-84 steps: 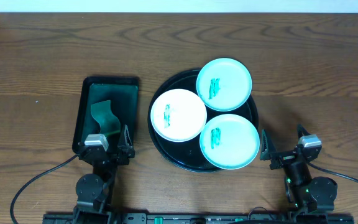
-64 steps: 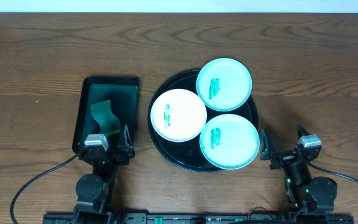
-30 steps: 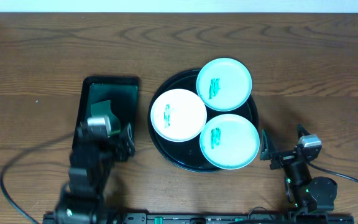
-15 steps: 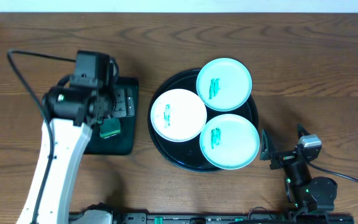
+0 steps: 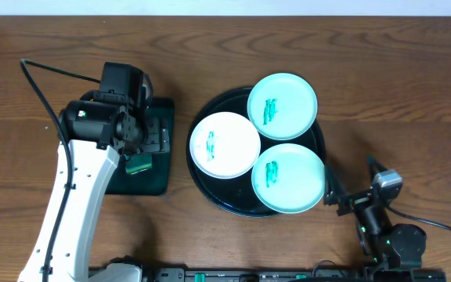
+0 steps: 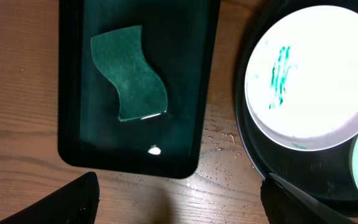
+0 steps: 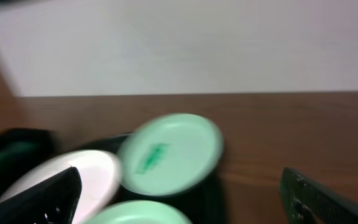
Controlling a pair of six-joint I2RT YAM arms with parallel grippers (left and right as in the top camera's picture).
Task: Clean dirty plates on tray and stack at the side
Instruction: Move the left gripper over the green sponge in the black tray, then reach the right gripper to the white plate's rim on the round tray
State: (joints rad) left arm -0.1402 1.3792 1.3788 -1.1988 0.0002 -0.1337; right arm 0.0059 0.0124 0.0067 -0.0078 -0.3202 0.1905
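Three plates lie on the round black tray: a white plate at its left, a turquoise plate at the far side and another turquoise plate at the near side. Each has green smears in its middle. My left gripper hangs open and empty over the dark green tray, left of the plates. In the left wrist view the white plate shows at the upper right. My right gripper stands open and empty just right of the black tray, low at the table's front.
A rectangular dark green tray lies left of the black tray and holds a green cloth. Water droplets speckle the wood between the two trays. The right wrist view is blurred. Bare wooden table stretches behind and to the right.
My left arm has lifted from its rest spot at the front and swung out over the green tray. The right gripper has shifted slightly. The plates have not moved.
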